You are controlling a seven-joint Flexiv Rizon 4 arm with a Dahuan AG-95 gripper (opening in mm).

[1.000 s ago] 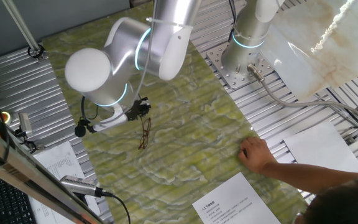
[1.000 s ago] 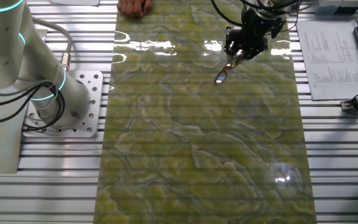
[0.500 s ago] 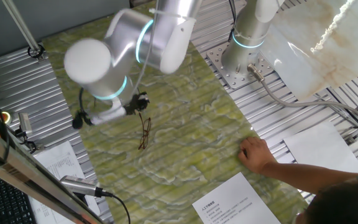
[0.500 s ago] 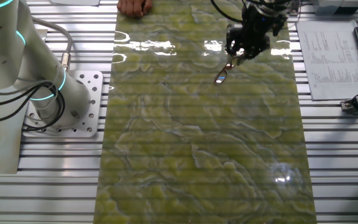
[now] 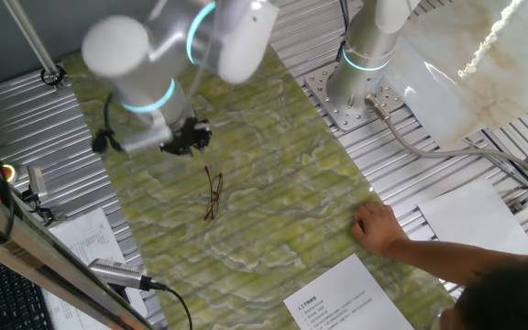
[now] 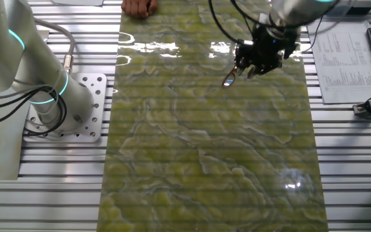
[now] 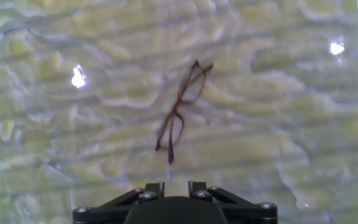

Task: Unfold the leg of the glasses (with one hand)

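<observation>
Since a second ago the small black fingered gripper [image 5: 189, 139] has lifted off toward 10 o'clock, slightly open, leaving the thin reddish-brown wire-framed glasses [image 5: 213, 193] on the green marbled mat [image 5: 273, 183]; they look light and fragile, best nudged at a leg tip.

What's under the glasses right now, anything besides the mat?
Only the green marbled mat shows under the glasses, visible through the lenses too. They lie flat on it, apart from the hand. Nothing else shows beneath them.
</observation>
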